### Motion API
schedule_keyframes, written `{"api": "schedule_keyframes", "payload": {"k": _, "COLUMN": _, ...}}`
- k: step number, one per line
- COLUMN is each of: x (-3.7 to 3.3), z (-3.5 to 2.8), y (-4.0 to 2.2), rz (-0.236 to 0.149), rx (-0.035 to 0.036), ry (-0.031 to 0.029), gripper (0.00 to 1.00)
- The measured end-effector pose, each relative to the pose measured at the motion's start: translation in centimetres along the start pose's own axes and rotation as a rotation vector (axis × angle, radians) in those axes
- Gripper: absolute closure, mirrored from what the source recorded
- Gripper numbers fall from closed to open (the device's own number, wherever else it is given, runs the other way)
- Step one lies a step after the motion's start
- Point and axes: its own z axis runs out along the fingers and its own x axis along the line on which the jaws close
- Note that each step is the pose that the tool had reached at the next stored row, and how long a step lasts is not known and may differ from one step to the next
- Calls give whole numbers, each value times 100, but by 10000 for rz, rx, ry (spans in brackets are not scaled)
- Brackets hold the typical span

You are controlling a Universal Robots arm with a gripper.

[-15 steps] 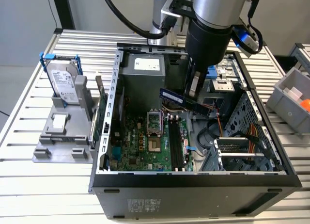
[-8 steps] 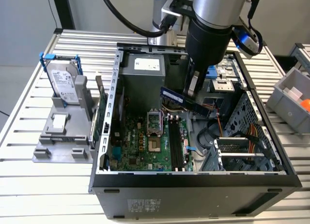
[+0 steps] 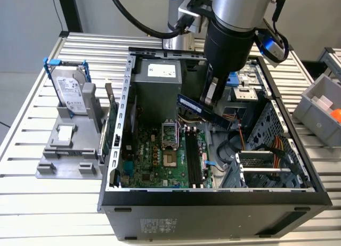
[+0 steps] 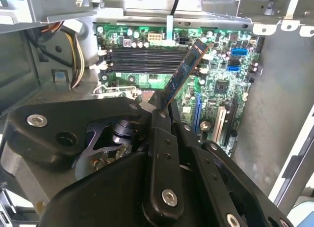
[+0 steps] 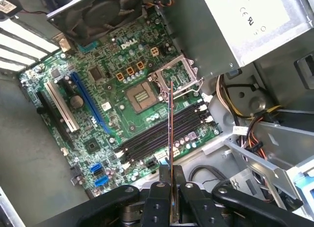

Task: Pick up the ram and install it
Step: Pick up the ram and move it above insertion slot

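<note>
On my exterior view I see a slatted metal table (image 3: 48, 214) with an open black case (image 3: 213, 203) lying on it, its green motherboard (image 3: 154, 155) facing up. A grey power supply (image 3: 157, 83) sits at the far end of the case. On the exterior view's left, a drive (image 3: 69, 89) stands upright in a grey stand (image 3: 69, 150); on the exterior view's right there is a grey bin (image 3: 319, 105). The arm (image 3: 234, 17) comes down from the far side into the case. Its gripper (image 3: 209, 101) is clamped on the ram (image 3: 194, 108), a dark blue stick hanging tilted in the air above the long black slots (image 3: 193, 161), not touching them.

In the second wrist view, the black gripper (image 4: 159, 109) fills the near part, jaws closed on the middle of the ram (image 4: 186, 70). The stick slants out over the motherboard (image 4: 216, 84), its far end near the slots (image 4: 147, 57) but set at an angle to them.

In the first wrist view I see the ram (image 5: 171, 138) edge-on, as a thin line pinched between the fingers of the gripper (image 5: 171, 173). It crosses the four slots (image 5: 157, 138) and points towards the open socket (image 5: 142, 95). The power supply (image 5: 245, 20) lies beyond.
</note>
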Motion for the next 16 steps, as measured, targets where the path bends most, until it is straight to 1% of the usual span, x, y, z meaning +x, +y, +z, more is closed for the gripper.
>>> {"api": "schedule_keyframes", "payload": {"k": 6, "x": 0, "z": 1, "y": 0, "rz": 372, "rx": 13, "ry": -5, "gripper": 100}}
{"api": "schedule_keyframes", "payload": {"k": 13, "x": 0, "z": 0, "y": 0, "rz": 645, "rx": 23, "ry": -6, "gripper": 100}}
{"api": "schedule_keyframes", "payload": {"k": 16, "x": 0, "z": 2, "y": 0, "rz": 836, "rx": 30, "ry": -8, "gripper": 100}}
